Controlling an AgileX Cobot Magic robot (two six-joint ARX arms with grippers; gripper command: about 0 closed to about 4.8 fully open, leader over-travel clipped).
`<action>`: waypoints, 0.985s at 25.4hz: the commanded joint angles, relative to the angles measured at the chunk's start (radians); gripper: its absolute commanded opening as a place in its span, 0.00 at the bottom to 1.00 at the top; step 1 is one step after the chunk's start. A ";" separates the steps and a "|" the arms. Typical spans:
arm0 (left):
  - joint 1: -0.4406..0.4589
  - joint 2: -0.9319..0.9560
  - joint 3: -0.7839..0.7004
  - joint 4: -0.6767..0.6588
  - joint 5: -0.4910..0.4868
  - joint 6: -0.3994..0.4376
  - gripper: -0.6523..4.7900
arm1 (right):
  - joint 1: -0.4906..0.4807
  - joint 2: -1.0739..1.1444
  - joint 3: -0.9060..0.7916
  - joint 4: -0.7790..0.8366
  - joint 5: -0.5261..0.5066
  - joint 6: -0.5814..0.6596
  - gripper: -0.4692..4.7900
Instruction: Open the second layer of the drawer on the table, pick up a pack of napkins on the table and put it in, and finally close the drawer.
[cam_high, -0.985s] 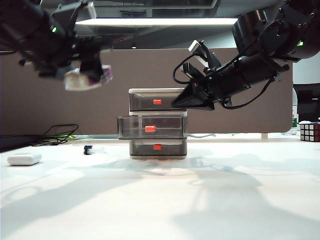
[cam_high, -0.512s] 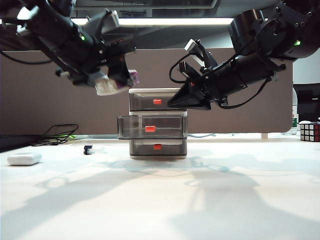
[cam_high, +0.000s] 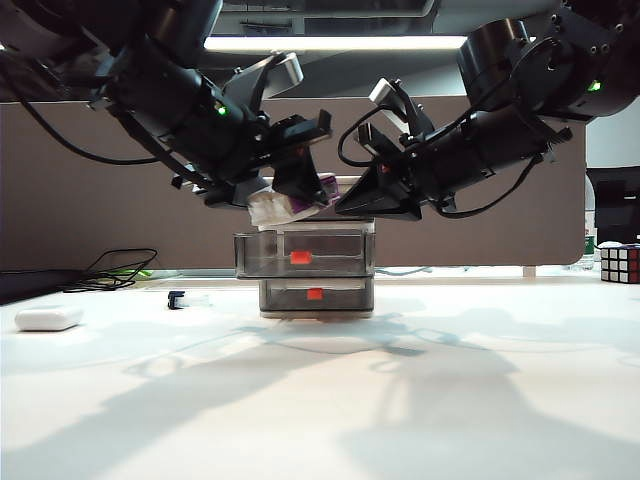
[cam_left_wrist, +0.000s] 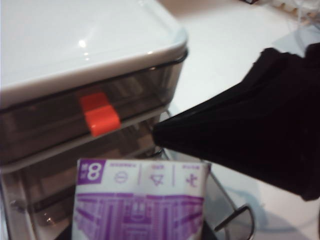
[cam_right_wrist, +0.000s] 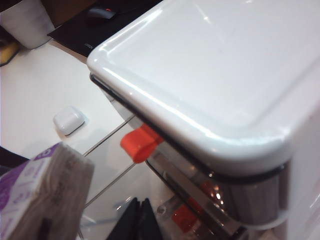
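Exterior: we see the left gripper (cam_high: 290, 205) has swung in, jaws pinching the pack (cam_high: 292, 203) above the pulled-out second layer (cam_high: 305, 254). Right gripper (cam_high: 350, 208), jaws pressed together, unmoved beside the drawer (cam_high: 316, 295).
Left wrist: pack (cam_left_wrist: 140, 205) reads "8".

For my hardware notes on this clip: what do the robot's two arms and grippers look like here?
Both arms are black, bulky and jointed, with loose black cables looping along them. The left arm has a small green light and a grey-white block near its wrist. The right arm shows a green light too, plus a white-edged module. The right gripper tapers to a black wedge. The left gripper is black and blocky.
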 joint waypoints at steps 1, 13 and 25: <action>0.003 0.015 0.007 0.044 -0.011 -0.014 0.50 | 0.002 -0.004 0.003 0.011 -0.003 0.001 0.08; 0.003 0.080 0.090 -0.036 -0.015 0.016 0.52 | 0.002 -0.004 0.003 0.011 -0.002 0.000 0.08; 0.004 0.080 0.090 -0.035 -0.018 0.055 0.59 | -0.001 -0.006 0.003 0.011 0.038 0.000 0.08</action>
